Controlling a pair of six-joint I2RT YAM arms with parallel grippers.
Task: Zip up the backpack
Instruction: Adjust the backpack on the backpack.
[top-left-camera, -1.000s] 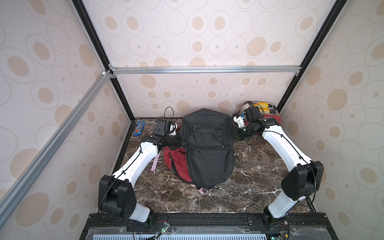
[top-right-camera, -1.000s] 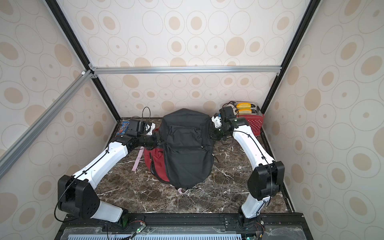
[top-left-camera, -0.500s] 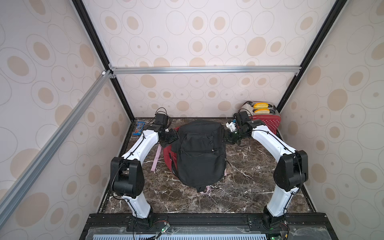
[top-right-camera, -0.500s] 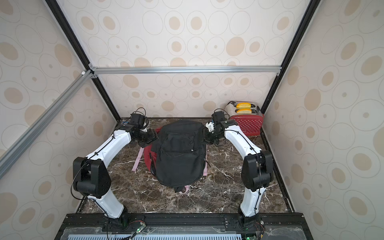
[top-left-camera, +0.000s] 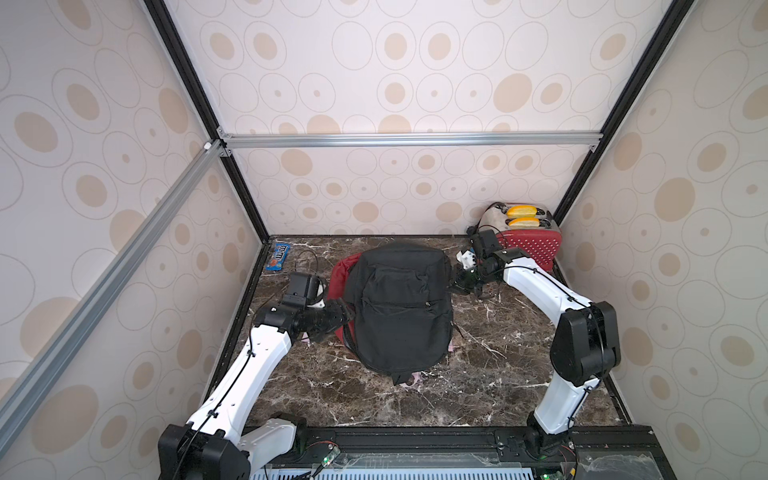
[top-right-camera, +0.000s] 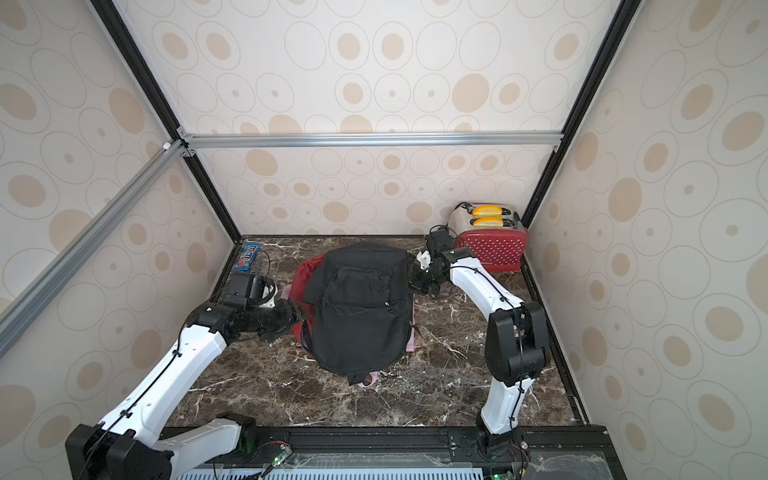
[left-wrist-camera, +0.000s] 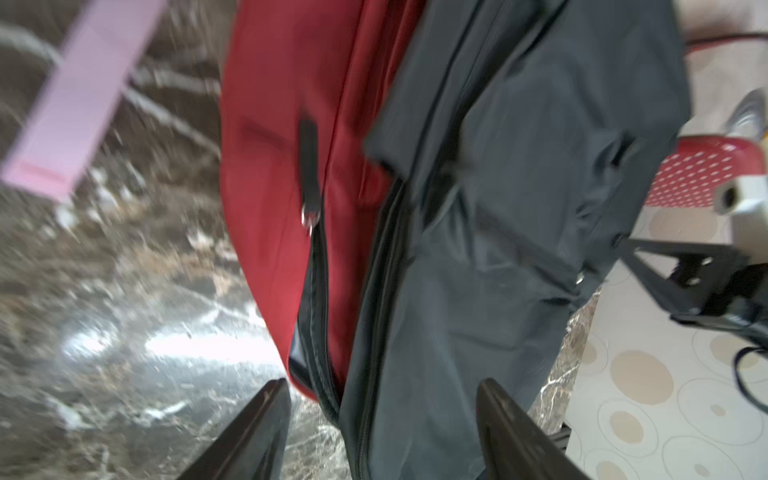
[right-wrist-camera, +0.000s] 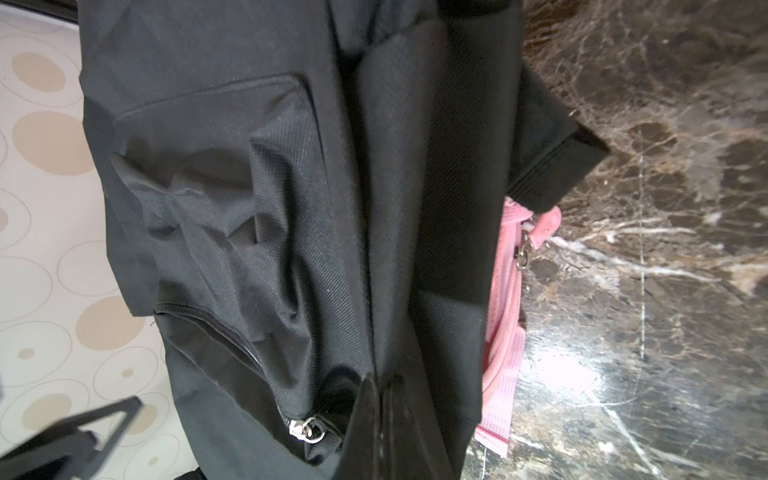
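- Left gripper (left-wrist-camera: 381, 384) gapes wide at 9 o'clock of the black backpack (top-left-camera: 401, 307), mid-table; right gripper (right-wrist-camera: 380, 386) pinches its fabric.
- Only the left wrist view shows the zipper pull (left-wrist-camera: 309, 212) on the red bag (left-wrist-camera: 282, 124).
- Pink pouch (right-wrist-camera: 505, 332) lies mostly hidden underneath.

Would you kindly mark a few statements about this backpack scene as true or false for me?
1. The black backpack lies over a red bag. True.
2. The left gripper has its jaws shut. False: they stand apart.
3. The toaster has empty slots. False: two yellow slices stand in them.
4. A blue candy packet lies on the table, apart from the bags. True.
5. The right gripper is shut on the black backpack's fabric. True.
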